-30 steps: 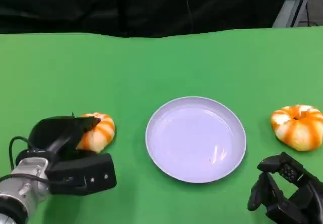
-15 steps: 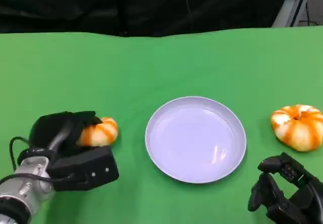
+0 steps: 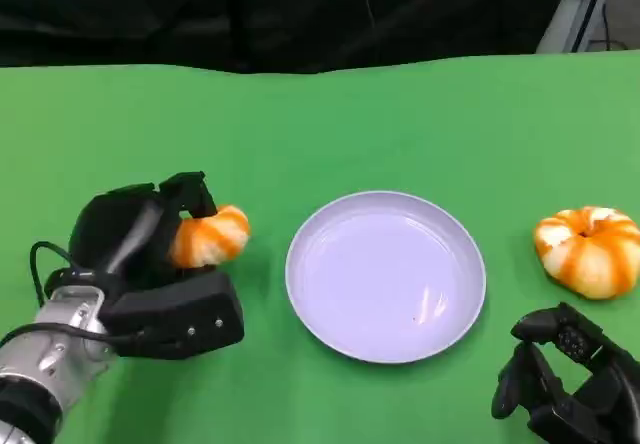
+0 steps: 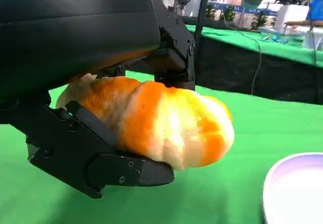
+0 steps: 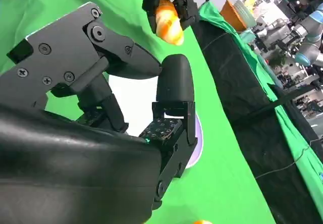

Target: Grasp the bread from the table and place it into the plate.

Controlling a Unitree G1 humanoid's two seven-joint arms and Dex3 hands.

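Gripping the bread [image 3: 208, 239], my left hand [image 3: 150, 264] sits at the near left of the green table [image 3: 330, 124]. In the left wrist view the fingers [image 4: 101, 153] close under and over the bread [image 4: 156, 123], an orange-and-white striped bun, and green cloth shows beneath it, so it is off the table. From the head view, the bread sticks out of my hand toward the plate [image 3: 385, 274] and stays apart from the rim, not over it.

That plate is pale lilac, round, and lies near the middle of the table with nothing in it.

At the near right corner is my right hand [image 3: 565, 384], close to the table edge. Its fingers [image 5: 171, 98] are curled inward in the right wrist view with nothing between them. Past those fingers, the same view shows my left hand [image 5: 169, 2] with the bread [image 5: 166, 19] well beyond, and a slice of the plate [image 5: 194, 133] behind my right hand.

Just beyond my right hand, at the far right of the table, rests a second bun [image 3: 590, 249] of the same colours, touching neither the hand nor the plate.

A black backdrop [image 3: 300, 14] runs behind the table.
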